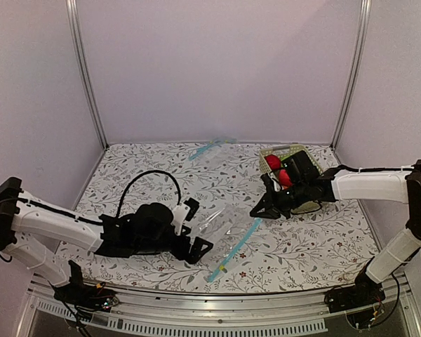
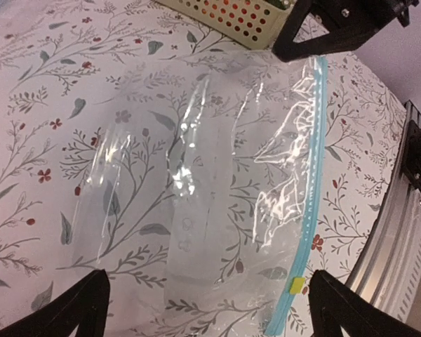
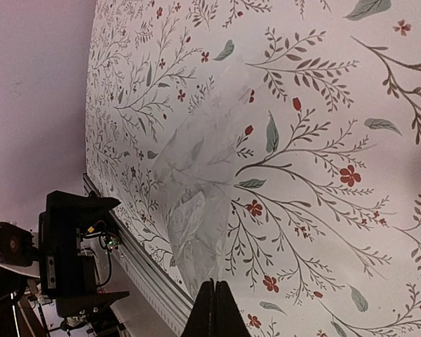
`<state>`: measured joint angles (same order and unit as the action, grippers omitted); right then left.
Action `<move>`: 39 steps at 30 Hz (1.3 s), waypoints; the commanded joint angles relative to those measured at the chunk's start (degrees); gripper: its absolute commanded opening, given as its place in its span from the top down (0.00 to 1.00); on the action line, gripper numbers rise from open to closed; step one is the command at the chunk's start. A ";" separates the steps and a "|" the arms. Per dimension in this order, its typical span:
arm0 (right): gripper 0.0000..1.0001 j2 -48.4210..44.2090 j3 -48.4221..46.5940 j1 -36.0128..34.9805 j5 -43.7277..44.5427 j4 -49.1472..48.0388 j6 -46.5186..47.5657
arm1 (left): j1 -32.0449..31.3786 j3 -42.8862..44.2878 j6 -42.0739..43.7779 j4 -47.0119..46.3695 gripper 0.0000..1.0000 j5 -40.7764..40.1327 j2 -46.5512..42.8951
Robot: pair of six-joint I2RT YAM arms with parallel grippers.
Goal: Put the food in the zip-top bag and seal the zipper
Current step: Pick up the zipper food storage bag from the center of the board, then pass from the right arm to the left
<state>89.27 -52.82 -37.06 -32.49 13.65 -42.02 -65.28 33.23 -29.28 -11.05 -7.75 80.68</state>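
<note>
Status: zip-top bag [image 1: 221,223] is between the arms, its far zipper end held up off the tabletop by the right pincer, and looks empty. Its zipper [image 1: 237,246] runs diagonally toward the near edge. Food [image 1: 274,163] sits in the basket [image 1: 284,149] back right, well apart from the bag mouth. Two red pieces and a green one are visible.

Left pincer [image 1: 198,225] is spread wide and low over the bag, fingers straddling the film, apparently not touching it. Right pincer [image 3: 214,309] is pressed together right at the far end of the zipper. The bag's corner is caught between the fingers.

Step in hand, my read: get the mouth open and held before any food moves.

How to do it well:
- Verify the right-side pinch first with a small lift. If the corner doesn't rise, re-open and re-seat on the strip, not the thin film.
- Grab one layer only. Pinching both lips keeps the mouth shut.
- Yellow slider [image 2: 295,283] sits at the near end of the zipper. Can't tell if the track is open or sealed, so check before pulling the lips apart.
- Left side should close on the opposite lip near the middle of the strip, then separate slowly.
- Film is crinkly and light, so it will likely slide on the tabletop. Keep pulls short and upward, not sideways.
- Aim the mouth toward the basket to shorten the carry.
</note>
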 commanded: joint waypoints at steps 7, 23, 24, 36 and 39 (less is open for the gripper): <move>1.00 -4.07 -1.28 0.21 5.61 -2.29 -10.69 | -10.52 10.84 11.29 1.57 0.00 -10.95 9.03; 1.00 -8.82 -2.66 0.25 8.23 -2.15 -17.81 | -15.30 20.78 10.74 9.08 0.19 -32.42 23.21; 1.00 -9.04 -2.72 0.21 8.23 -2.00 -17.83 | -15.32 21.03 10.12 9.52 0.25 -33.32 23.69; 1.00 -10.61 -2.52 0.17 9.54 -1.40 -18.60 | -15.22 22.44 8.37 8.88 0.24 -34.04 26.99; 1.00 -10.61 -2.71 0.23 9.70 -1.41 -18.86 | -15.09 22.89 8.14 8.49 0.22 -35.59 27.53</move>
<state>80.09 -54.04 -37.06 -24.05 11.57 -60.20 -79.99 54.63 -20.08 -2.42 -41.17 106.65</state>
